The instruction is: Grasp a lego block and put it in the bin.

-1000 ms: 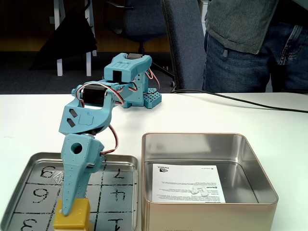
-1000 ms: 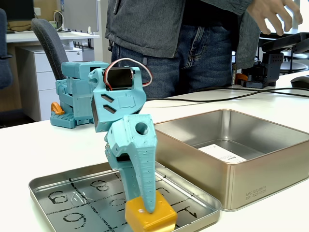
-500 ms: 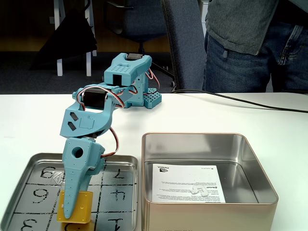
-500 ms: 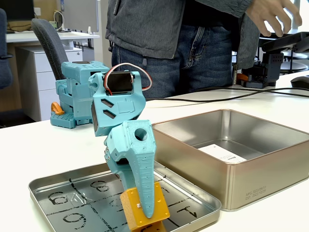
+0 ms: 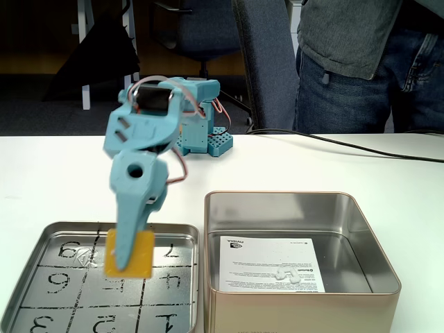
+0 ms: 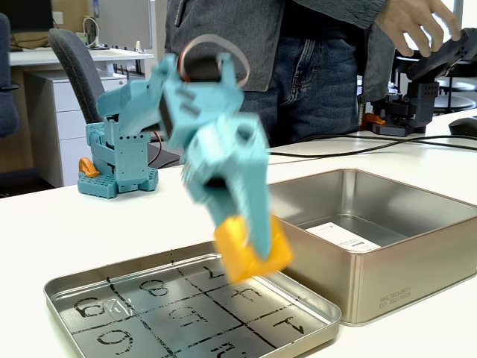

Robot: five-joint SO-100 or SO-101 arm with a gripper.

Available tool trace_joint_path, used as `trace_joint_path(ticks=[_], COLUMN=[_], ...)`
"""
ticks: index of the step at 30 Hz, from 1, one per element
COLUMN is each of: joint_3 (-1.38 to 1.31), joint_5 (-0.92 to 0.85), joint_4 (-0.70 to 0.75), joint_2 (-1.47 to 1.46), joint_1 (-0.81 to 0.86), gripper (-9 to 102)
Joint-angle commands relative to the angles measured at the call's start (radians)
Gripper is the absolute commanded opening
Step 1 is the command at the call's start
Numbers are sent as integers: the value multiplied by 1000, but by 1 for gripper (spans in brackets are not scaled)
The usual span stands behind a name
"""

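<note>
The gripper (image 5: pixel 125 260) pinches the lego block (image 5: pixel 132 254) in the air above the numbered tray (image 5: pixel 41 305), seemingly just left of the bin (image 5: pixel 374 277).

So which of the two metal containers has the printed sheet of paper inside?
The bin, the deep square tin on the right in both fixed views. The shallow tray carries painted numbers instead.

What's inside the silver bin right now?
Inside the bin lie a white printed sheet and a small white piece. What the sheet covers can't be seen. The lego block hangs in the gripper, outside.
</note>
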Motion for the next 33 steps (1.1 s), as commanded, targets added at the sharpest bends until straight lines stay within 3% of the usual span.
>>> trace_joint_path(ticks=[1,20,33], joint_3=[-20,-20,-20], joint_5=[23,101,127], joint_4=[37,272,295], joint_2=[155,290,218], joint_1=[-44,-267,-322], gripper=[0,0,0])
